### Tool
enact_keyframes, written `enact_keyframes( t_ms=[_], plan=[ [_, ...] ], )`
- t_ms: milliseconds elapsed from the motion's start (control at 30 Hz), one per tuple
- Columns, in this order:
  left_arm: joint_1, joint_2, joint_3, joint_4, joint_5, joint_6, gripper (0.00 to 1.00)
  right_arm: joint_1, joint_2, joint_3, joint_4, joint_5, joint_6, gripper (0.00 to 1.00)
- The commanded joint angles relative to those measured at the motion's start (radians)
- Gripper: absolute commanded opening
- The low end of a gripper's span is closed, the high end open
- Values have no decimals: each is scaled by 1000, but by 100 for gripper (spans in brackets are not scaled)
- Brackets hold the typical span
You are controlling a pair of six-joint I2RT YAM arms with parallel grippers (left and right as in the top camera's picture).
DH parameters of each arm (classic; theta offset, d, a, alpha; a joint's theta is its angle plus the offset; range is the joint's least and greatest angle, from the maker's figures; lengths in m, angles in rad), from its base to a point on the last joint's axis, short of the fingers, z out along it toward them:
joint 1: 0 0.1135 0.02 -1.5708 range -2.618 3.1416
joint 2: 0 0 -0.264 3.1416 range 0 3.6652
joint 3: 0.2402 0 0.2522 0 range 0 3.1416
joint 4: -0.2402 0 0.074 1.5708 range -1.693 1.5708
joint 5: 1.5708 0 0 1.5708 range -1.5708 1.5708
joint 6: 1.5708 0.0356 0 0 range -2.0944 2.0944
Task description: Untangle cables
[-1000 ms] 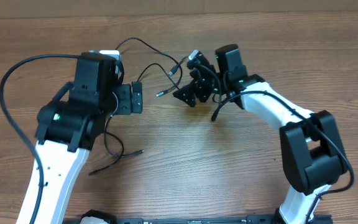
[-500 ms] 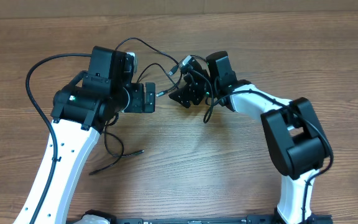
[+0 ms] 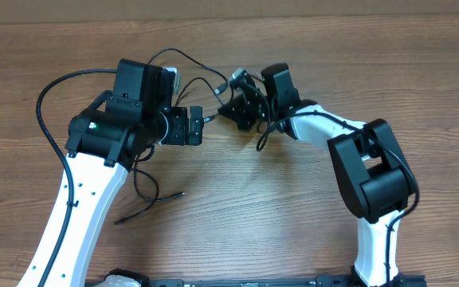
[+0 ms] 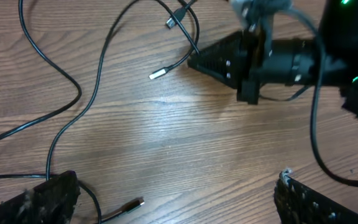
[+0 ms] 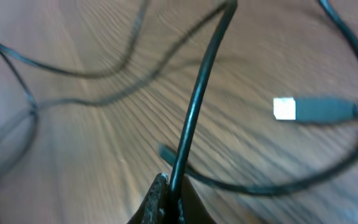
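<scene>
Here the right pincer is clamped together on one of the cables, which rises from its tips. A silver plug lies close by on the wooden surface. The left pincer stands wide apart, holding nothing, high over the surface. The other cables loop across the far middle, between the two pincers, and one end trails near left.

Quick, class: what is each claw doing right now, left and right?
Left claw: open.
Right claw: closed on a cable.
</scene>
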Motion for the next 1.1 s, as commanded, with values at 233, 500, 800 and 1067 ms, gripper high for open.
enact_keyframes(
  t_ms=[233, 500, 800, 1067],
  plan=[
    [2, 2, -4, -1, 19, -5, 100, 0, -371, 216, -360, 50, 103, 4],
    [1, 2, -4, 3, 74, 40, 100, 3, -591, 320, -734, 69, 82, 4],
    [-24, 3, -4, 76, 97, 72, 100, 107, -798, 382, -937, -3, 145, 4],
    [-81, 23, -5, 136, 134, 77, 17, 193, -896, 404, -912, -8, 196, 4]
  ],
)
